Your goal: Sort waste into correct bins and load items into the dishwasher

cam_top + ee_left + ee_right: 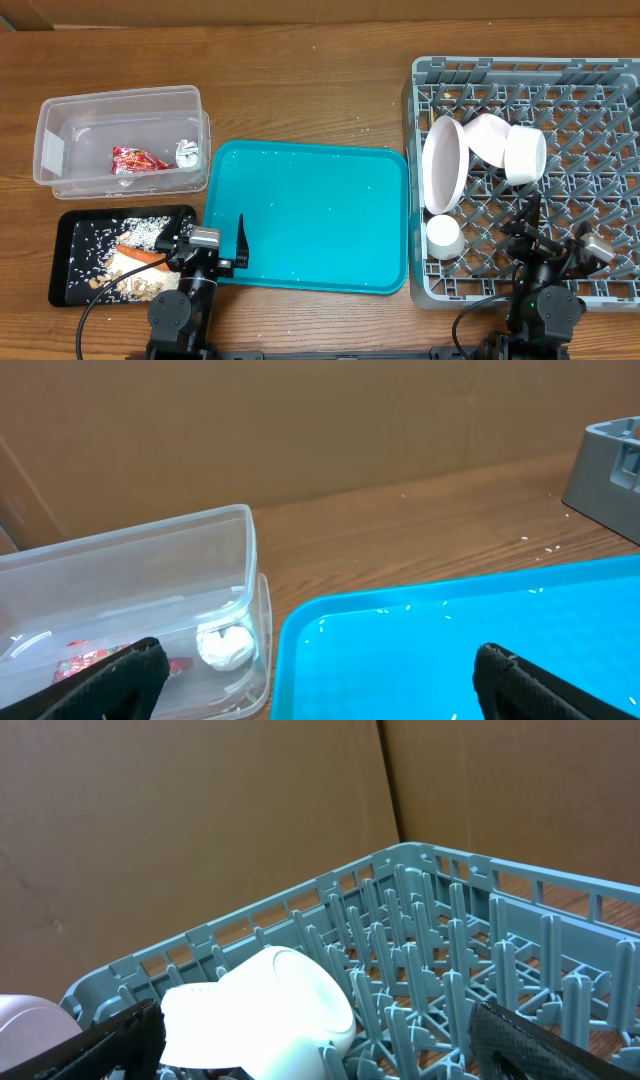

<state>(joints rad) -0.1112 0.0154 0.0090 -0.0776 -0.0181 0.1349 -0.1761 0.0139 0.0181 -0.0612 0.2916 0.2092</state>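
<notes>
The clear tub [60,150] holds the red wrapper [138,158] and white tissue [186,152]. Rice and a carrot [146,255] lie in the black tray [70,235]. In the grey rack [530,80] stand a plate [443,165], two bowls [488,132] [525,155] and a small cup [444,236]. My left gripper [202,240] hangs open and empty over the teal tray's left edge; its view shows the tissue [225,645] and the tub [130,575]. My right gripper [557,238] is open and empty over the rack's front, in front of a white bowl [260,1005].
The teal tray [310,215] lies between the bins and the rack, with scattered rice grains on it. Brown cardboard walls stand behind the wooden table. Upright pegs [430,950] fill the rack ahead of the right gripper.
</notes>
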